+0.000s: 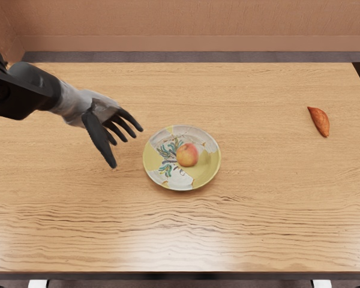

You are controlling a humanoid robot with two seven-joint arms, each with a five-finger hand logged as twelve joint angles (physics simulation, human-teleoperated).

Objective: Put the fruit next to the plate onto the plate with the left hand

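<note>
A round plate (199, 172) with a yellow and white leaf pattern lies near the middle of the table. A small peach-coloured fruit (187, 155) rests on the plate, at about its centre. My left hand (115, 136) hovers to the left of the plate, apart from it, with its dark fingers spread and nothing held. Its arm comes in from the left edge. The right arm does not show.
An orange-brown wedge-shaped item (319, 120) lies far right on the wooden table (180, 228). A wall runs along the table's far edge.
</note>
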